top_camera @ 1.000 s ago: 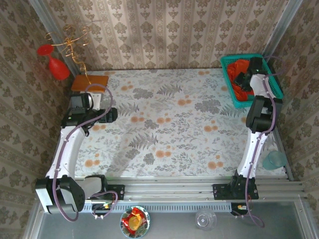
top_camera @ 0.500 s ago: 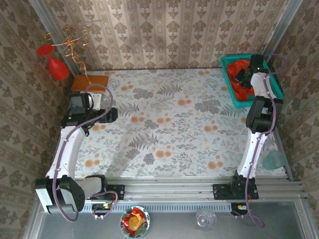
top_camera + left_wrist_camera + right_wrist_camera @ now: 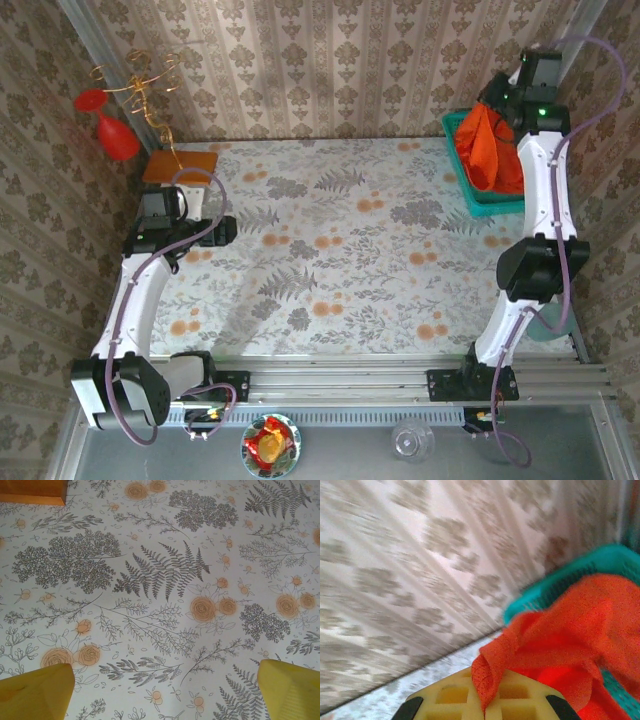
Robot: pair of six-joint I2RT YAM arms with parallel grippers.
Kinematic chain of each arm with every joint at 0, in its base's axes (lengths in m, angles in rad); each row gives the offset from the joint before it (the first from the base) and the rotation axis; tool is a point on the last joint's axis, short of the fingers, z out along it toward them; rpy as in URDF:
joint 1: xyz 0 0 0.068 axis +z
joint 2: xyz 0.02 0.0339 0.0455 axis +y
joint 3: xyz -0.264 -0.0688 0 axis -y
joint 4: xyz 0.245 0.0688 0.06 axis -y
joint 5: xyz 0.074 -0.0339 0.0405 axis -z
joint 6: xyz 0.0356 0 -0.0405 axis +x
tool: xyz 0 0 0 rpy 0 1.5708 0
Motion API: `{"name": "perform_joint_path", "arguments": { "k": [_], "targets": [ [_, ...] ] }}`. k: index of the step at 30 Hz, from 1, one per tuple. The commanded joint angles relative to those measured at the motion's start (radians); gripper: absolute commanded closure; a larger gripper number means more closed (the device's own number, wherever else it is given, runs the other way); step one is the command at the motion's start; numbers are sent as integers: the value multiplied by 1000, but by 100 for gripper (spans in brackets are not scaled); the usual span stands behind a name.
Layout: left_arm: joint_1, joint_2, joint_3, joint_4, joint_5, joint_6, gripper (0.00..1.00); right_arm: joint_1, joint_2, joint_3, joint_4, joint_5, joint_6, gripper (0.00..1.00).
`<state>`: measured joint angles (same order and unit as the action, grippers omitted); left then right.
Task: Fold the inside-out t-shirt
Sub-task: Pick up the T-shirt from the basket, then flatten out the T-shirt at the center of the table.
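top view: right end effector (image 3: 488,106) sits high at the upper right of the frame, closed on a bunch of the inside-out t-shirt (image 3: 492,152). the shirt hangs from it as one long orange-red drape over the teal basket (image 3: 500,207). can't tell if the lower end is touching the basket floor or just clear of it. a high grip makes sense: the cloth has to clear the basket wall before it can go flat on the table (image 3: 330,250). left end effector (image 3: 222,230) is parked low at the left of the frame, well apart from the shirt, near the orange board (image 3: 180,165) and below the red ornament (image 3: 110,132). my read: it's waiting for the cloth to arrive.

left wrist view: left end effector (image 3: 165,667) is spread wide, one yellow finger (image 3: 37,692) in each lower corner, nothing between them but floral table (image 3: 165,580). board corner (image 3: 32,490) sits at the upper left.

right wrist view: a thin fold of t-shirt (image 3: 560,625) is pinched across the yellow fingers (image 3: 520,696), basket rim (image 3: 555,587) just behind it. it's a small edge grip, so slip risk looks real. folding hasn't started; the shirt isn't spread out yet.
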<state>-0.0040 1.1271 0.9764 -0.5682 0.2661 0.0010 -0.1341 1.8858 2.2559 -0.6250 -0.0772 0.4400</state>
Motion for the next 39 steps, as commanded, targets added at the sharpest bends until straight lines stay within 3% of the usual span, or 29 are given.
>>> {"name": "perform_joint_path", "arguments": {
  "k": [1, 7, 12, 21, 25, 31, 39],
  "targets": [
    [7, -37, -16, 24, 24, 4, 5, 56, -36, 162, -85, 28, -40, 100],
    [5, -80, -21, 61, 43, -18, 5, 191, -7, 513, -184, -1, -56, 100],
    [-23, -101, -2, 116, 69, -88, 6, 305, -63, 519, -94, -43, 2, 100],
    [-232, -52, 119, 189, 80, -185, 6, 455, -79, 508, 0, -79, 74, 100],
    [-305, -45, 160, 186, 107, -220, 7, 492, -87, 398, -6, -89, 71, 100],
    [-428, -70, 109, 202, 130, -294, 9, 507, -169, 12, 150, -121, 116, 100],
    [-653, -44, 72, 182, -61, -316, 10, 529, -169, -227, 270, -174, 191, 100]
  ]
}}
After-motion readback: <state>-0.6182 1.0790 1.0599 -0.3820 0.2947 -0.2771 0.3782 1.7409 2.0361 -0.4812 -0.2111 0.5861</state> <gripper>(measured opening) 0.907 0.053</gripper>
